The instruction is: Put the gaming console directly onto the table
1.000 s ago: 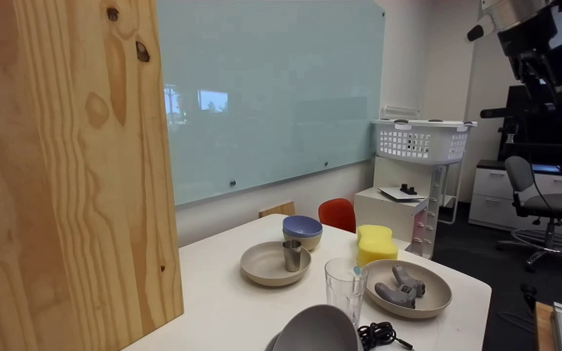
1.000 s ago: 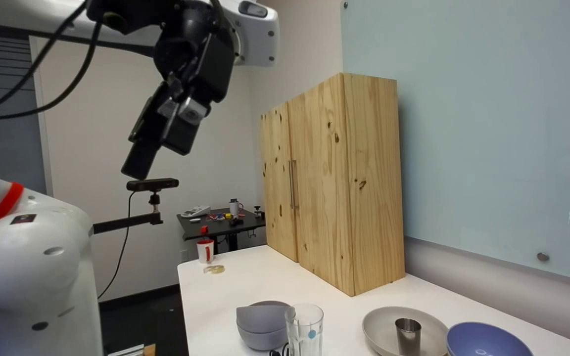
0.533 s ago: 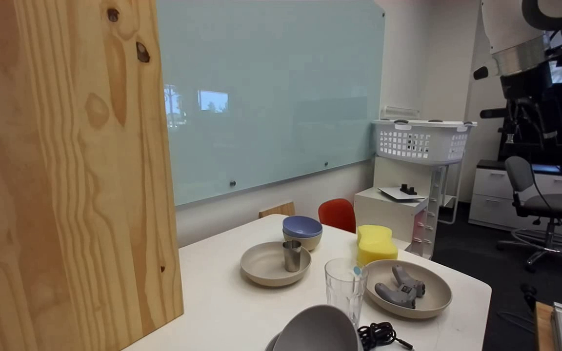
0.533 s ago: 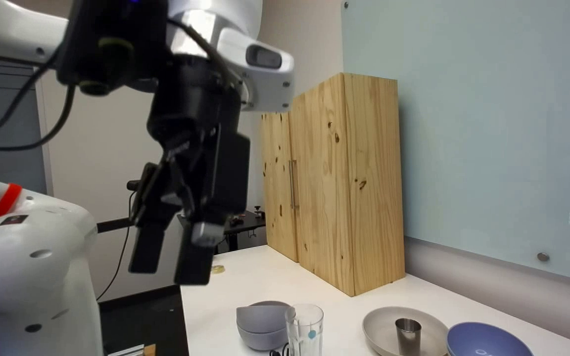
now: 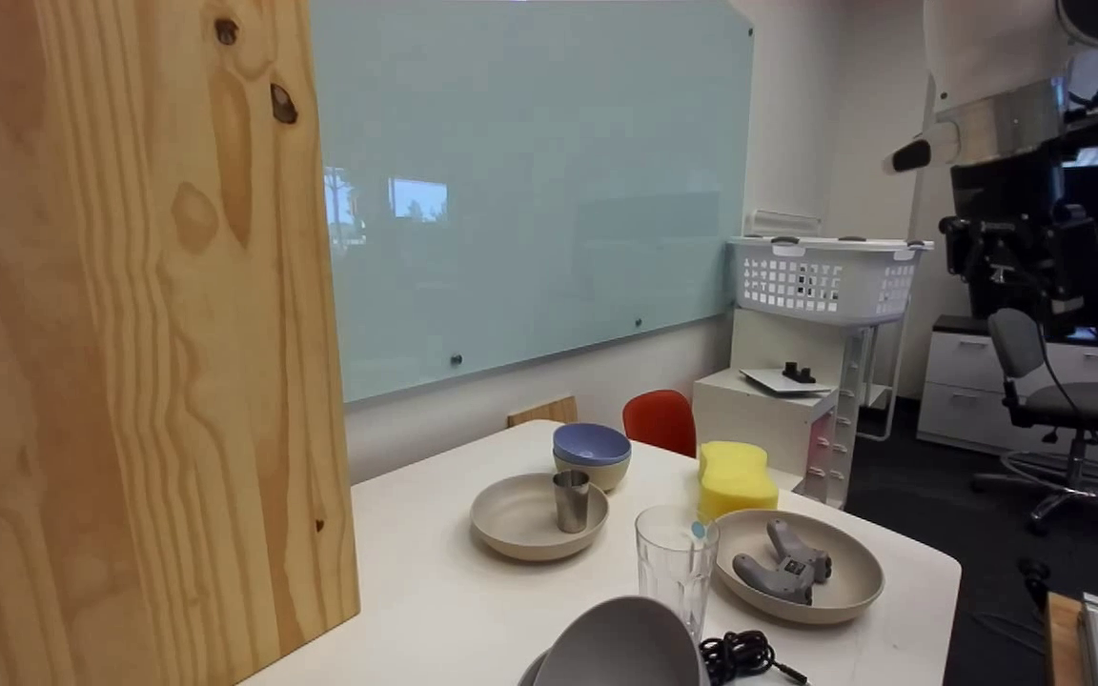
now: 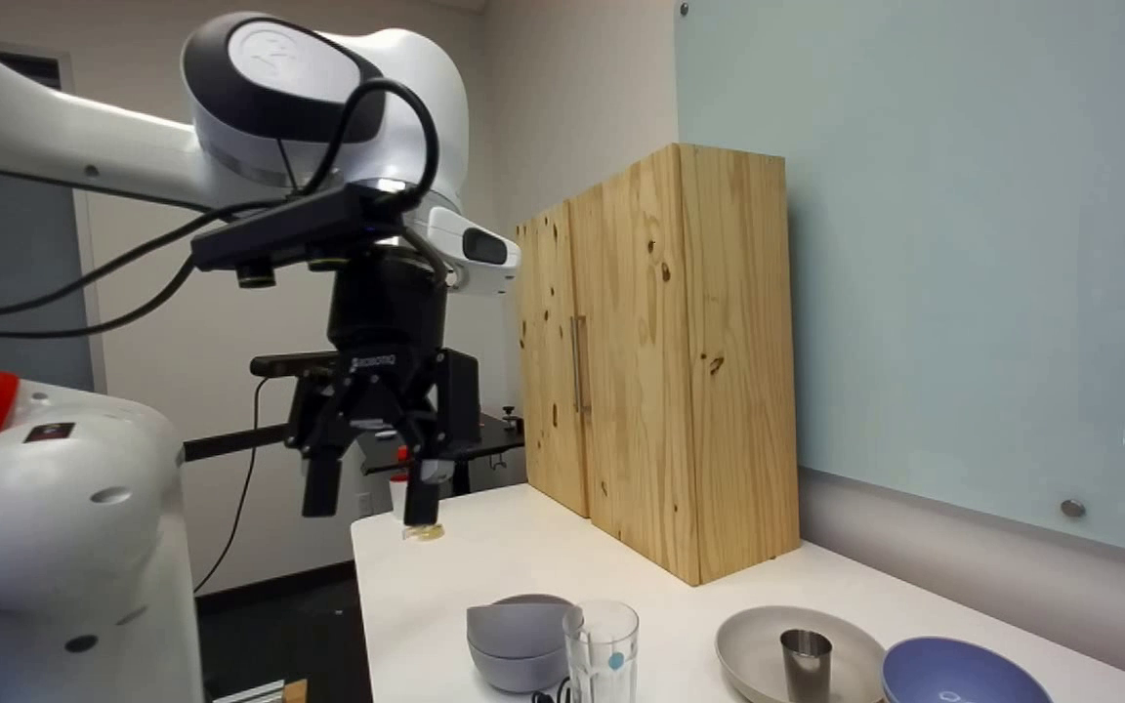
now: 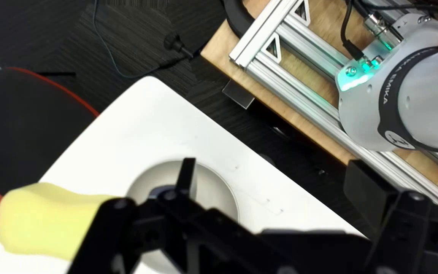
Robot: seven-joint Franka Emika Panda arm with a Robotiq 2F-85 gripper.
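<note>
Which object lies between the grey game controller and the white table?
A beige shallow bowl: it stands on the white table, and the grey game controller rests inside it. This shows in an exterior view.

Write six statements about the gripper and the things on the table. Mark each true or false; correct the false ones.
The gray controller lies in a beige dish. True.
The gripper is shut on the controller. False: it is open.
The metal cup stands in a second dish. True.
The drinking glass lies on its side. False: the glass stands upright.
The blue bowl sits on a cream bowl. True.
The yellow sponge sits in the blue bowl. False: the sponge is beside the controller's dish.
</note>
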